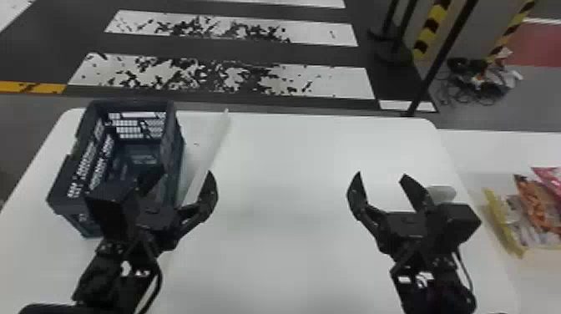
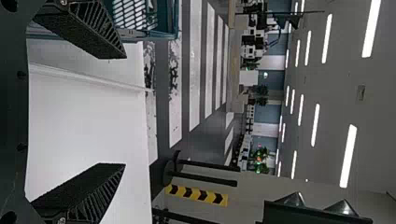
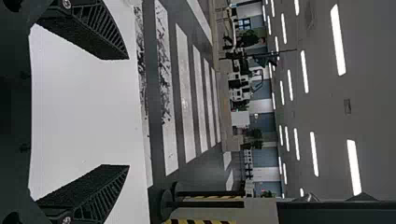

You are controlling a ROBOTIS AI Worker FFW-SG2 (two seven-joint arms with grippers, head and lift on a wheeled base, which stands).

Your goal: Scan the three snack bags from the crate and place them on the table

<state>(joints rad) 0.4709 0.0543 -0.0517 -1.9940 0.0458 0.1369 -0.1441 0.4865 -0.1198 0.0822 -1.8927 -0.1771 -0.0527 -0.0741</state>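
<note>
Clock face on the worktop (image 1: 284, 158), 12 at its far edge. 3 snack bags (image 1: 536, 204), yellow-edged, orange and pink, at 3, past the edge on a 2nd white surface (image 1: 480, 167). Crate (image 1: 66, 206) at 10. Left gripper (image 1: 183, 173) toward 10, jaws apart, nothing between; blocks sight of part of the crate. Right gripper (image 1: 380, 174) near 2, jaws apart, unloaded; partly screens a pale rounded object (image 1: 444, 193), identity unclear. Long pale strip (image 1: 215, 146) just right of crate. Floor beyond: cable tangle (image 1: 480, 85) at 2.
</note>
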